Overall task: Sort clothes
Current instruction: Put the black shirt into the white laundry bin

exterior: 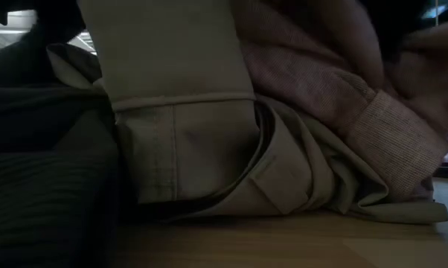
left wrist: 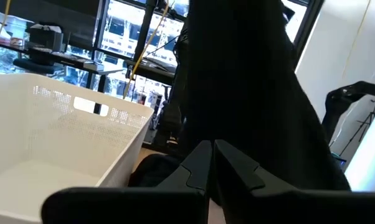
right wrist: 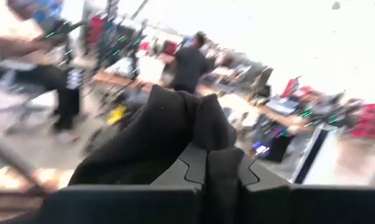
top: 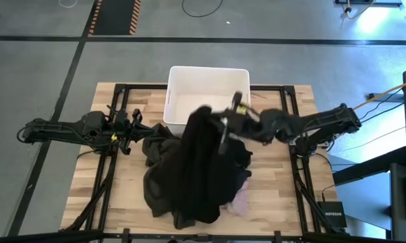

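Left arm lies stretched along the table's left edge, left gripper [top: 125, 128] fingers pressed together, holding nothing. Right arm reaches across toward centre, right gripper [top: 224, 131] clamped on a lifted black garment [top: 199, 162] hanging above the clothes pile [top: 169, 182], beside the white bin [top: 189, 88].

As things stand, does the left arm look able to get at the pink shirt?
Probably not directly. The pink shirt shows only at the pile's far edge from the left gripper, with the black garment held up by the right gripper draped between.
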